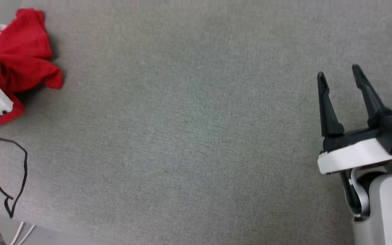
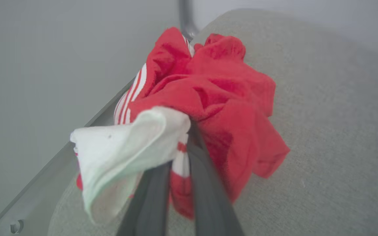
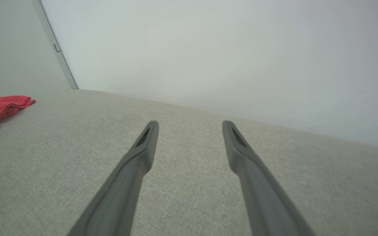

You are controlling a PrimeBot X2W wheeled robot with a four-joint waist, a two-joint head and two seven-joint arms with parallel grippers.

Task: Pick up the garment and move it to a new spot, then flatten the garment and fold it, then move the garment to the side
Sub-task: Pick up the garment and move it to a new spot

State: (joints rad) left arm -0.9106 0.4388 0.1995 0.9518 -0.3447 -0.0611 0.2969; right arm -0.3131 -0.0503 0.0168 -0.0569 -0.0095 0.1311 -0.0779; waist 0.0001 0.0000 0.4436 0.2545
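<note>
a: fingers [image 2: 208, 190] of the left gripper [image 2: 185, 144] stand pressed close, pinching a fold of the garment [image 2: 221, 98] where white sleeve meets striped trim.
b: and the right gripper [image 3: 190, 124]?
a: its fingers [image 3: 143, 154] are spread wide over the bare surface [image 3: 189, 196], with nothing between them. the garment lies well off to their left, bunched in a heap near the surface's edge.
b: how would it handle?
a: likely light, soft and limp. it's thin cloth, much bigger than either gripper, so it should sag and trail from one pinch rather than hold a shape. it's not fragile, though a thin fold could slip out.
b: is that pinch a good hold?
a: probably fine for lifting the heap, since plenty of cloth sits around the tips. flattening would likely want two holds set well apart, say a shoulder or a hem corner, one per gripper. how many layers lie between the tips can't be told.
</note>
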